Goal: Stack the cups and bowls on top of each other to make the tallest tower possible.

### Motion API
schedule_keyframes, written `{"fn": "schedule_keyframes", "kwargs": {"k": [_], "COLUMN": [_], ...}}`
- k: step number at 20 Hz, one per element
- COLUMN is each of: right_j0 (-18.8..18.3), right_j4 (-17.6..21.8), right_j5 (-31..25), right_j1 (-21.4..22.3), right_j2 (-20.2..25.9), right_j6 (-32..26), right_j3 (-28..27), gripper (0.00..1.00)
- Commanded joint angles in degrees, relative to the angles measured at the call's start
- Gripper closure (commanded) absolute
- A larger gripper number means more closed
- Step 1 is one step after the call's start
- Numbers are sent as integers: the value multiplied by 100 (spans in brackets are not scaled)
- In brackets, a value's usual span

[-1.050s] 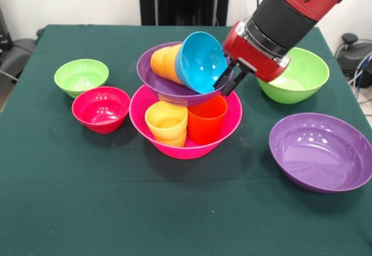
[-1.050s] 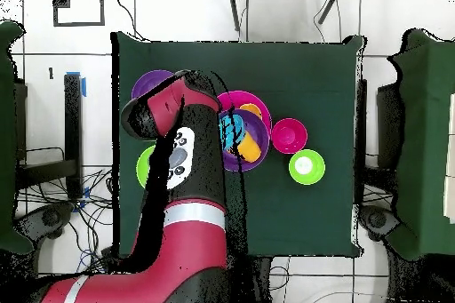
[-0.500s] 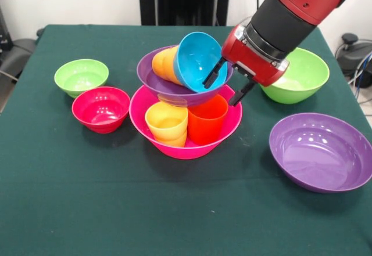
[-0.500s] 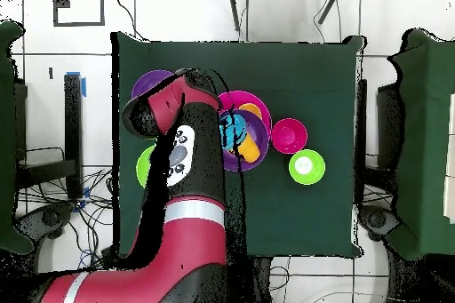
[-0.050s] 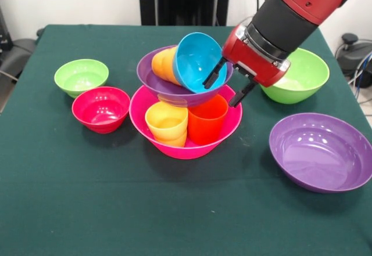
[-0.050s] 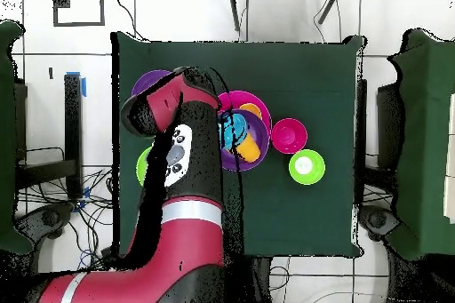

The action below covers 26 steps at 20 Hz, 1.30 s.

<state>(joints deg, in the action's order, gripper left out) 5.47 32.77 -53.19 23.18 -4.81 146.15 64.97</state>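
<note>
Now the gripper (image 5: 225, 86) hangs released, spread beside the tilted blue bowl (image 5: 195, 61).

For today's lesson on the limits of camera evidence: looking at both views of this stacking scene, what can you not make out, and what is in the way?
- Overhead view: the arm covers most of the large light-green bowl and part of the loose purple bowl.
- Front view: the blue bowl hides the far end of the orange cup.
- Front view: the purple bowl hides the back part of the pink bowl's inside.
</note>
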Motion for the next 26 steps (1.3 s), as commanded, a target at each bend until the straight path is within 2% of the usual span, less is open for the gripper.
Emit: {"fn": "schedule_keyframes", "kwargs": {"k": [1,8,19,26], "right_j0": [130,104,-87,-167], "right_j4": [107,-148,-423,-581], "right_j5": [77,-97,-43,195], "right_j1": [-19,350,893,1349], "right_j2": [285,368,534,517], "right_j6": [-376,-517,-890,-905], "right_j3": [-116,131,580,1230], "gripper": [0,0,0,0]}}
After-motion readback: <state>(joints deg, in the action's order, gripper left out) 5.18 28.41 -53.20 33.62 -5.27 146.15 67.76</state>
